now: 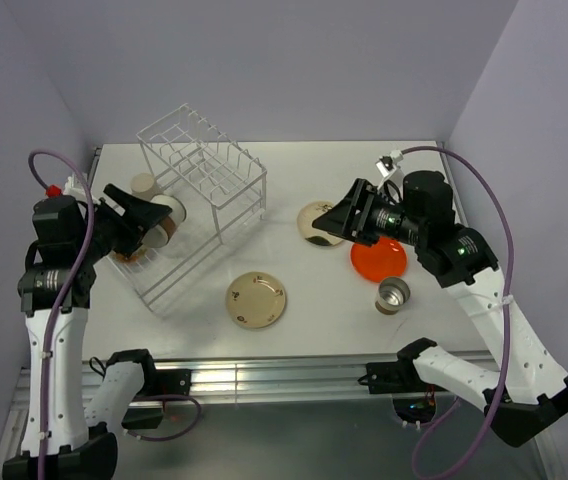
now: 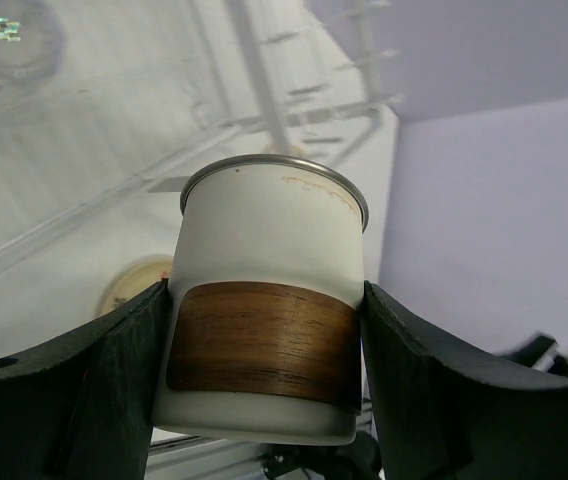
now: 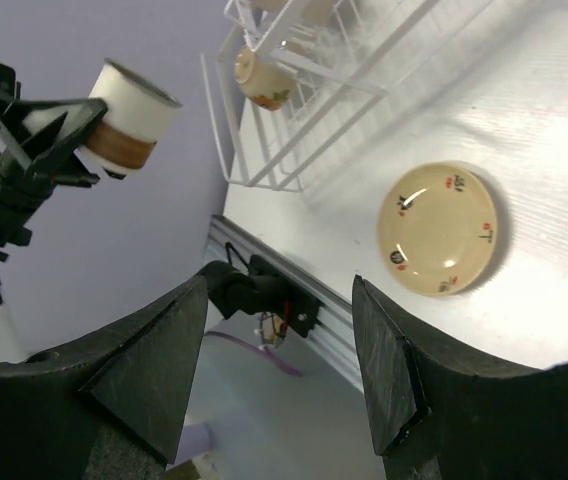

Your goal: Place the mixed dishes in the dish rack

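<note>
**White cup with a wood-brown band, clamped in your left claw at the rack**

Your left claw (image 1: 161, 224) is closed on the white cup (image 2: 269, 235), one finger pressed against each side of the brown band. In the overhead view the cup is at 9 o'clock, held over the low tray end of the dish rack (image 1: 209, 165). Its long axis is tilted. The metal-edged rim lies toward 12 o'clock from the band, and the right wrist view shows the cup leaning rather than upright. A faint brown stain runs just under the rim.

The rack's tall slotted box stands at 11 o'clock, just past the cup. A beige cup (image 1: 144, 184) stands close by at 12 o'clock from your claw. A patterned cup (image 3: 264, 80) sits among the rack wires.

Your right claw (image 1: 330, 228) is at 3 o'clock with its fingers spread and nothing between them. It hangs over a second cream plate (image 1: 314, 215) and hides part of it.

A cream plate (image 1: 256, 299) lies flat on the table (image 1: 314, 170) at 6 o'clock. Its red and dark motifs are too small to read. An orange plate (image 1: 382, 262) lies at 4 o'clock, partly under your right arm. A metal cup (image 1: 394, 294) stands just beside the orange plate, mouth up.
</note>
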